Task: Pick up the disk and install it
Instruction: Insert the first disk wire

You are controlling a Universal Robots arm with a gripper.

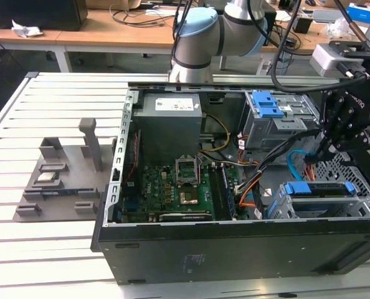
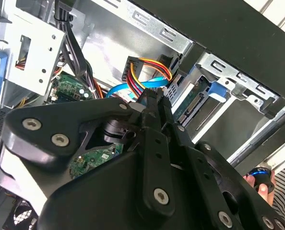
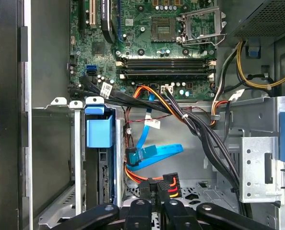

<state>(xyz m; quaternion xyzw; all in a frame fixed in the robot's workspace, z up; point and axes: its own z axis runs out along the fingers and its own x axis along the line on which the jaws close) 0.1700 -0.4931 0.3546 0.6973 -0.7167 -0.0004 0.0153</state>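
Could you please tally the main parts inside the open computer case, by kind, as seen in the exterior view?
Power supply box: 1
Motherboard: 1
Drive cages: 2
Disk: 1
Total: 5

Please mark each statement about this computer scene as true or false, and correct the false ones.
1. The disk sits in a cage inside the case. True.
2. The claw hangs outside the case. False: it hangs over the open case, close to the disk, at the exterior view's right.
3. A flat blue cable lies inside the case. True.
4. The case is closed by a side panel. False: it is open, and the motherboard shows.
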